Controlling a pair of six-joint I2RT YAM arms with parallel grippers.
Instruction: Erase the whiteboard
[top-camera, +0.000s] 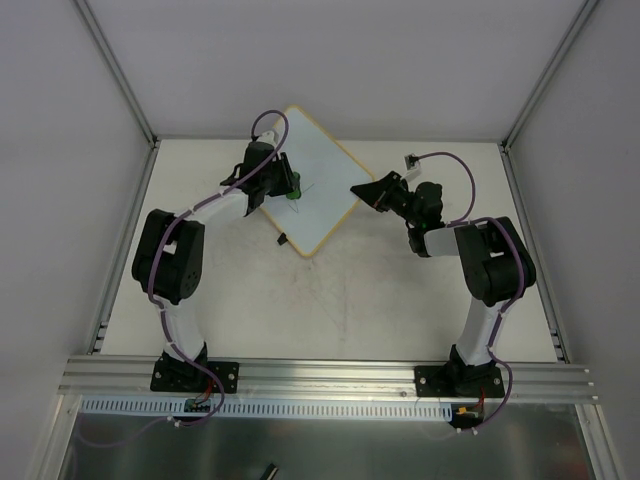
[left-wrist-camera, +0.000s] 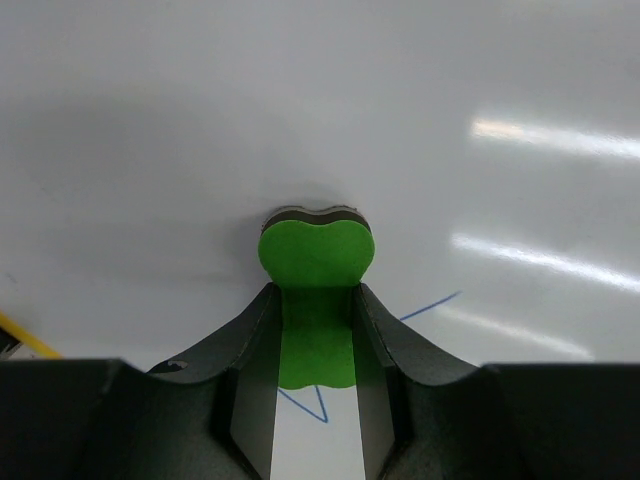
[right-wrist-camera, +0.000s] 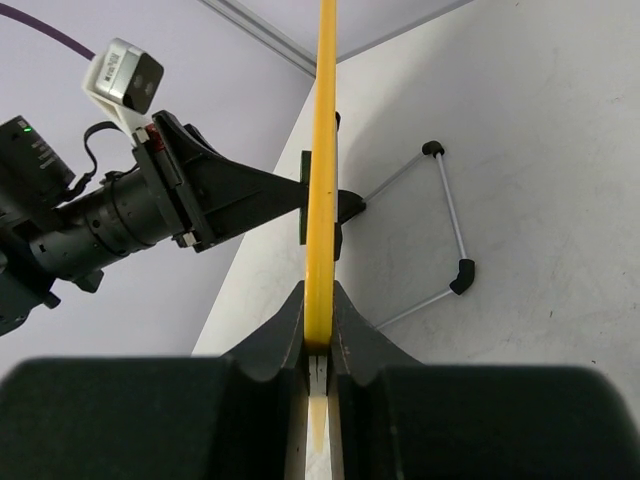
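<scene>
Pressing one green eraser (left-wrist-camera: 316, 255) against one whiteboard (top-camera: 322, 195), left gripper (left-wrist-camera: 316, 305) clamped narrow on eraser. Whiteboard sits upper centre of top view. Its yellow frame edge (right-wrist-camera: 322, 150) pinched tight by right gripper (right-wrist-camera: 318, 315). Two blue traces (left-wrist-camera: 430, 305) beside eraser.

**Board gripped edge-on**

R gripper (right-wrist-camera: 318, 300) clamps the whiteboard (right-wrist-camera: 322, 150) by its yellow frame, jaws closed tight on either side. The board is seen edge-on, as a thin strip running from btm centre to the top of the shot. At left, the L arm (right-wrist-camera: 90, 225), w/ a white camera box (right-wrist-camera: 125, 75) and purple cable (right-wrist-camera: 50, 30), points its gripper (right-wrist-camera: 300, 198) at the board's far face. A green eraser (right-wrist-camera: 303, 190) edge is just visible at the tip. At right, a wire stand (right-wrist-camera: 452, 215) w/ black ends lies on the table (right-wrist-camera: 540, 200), beside the board.
</scene>
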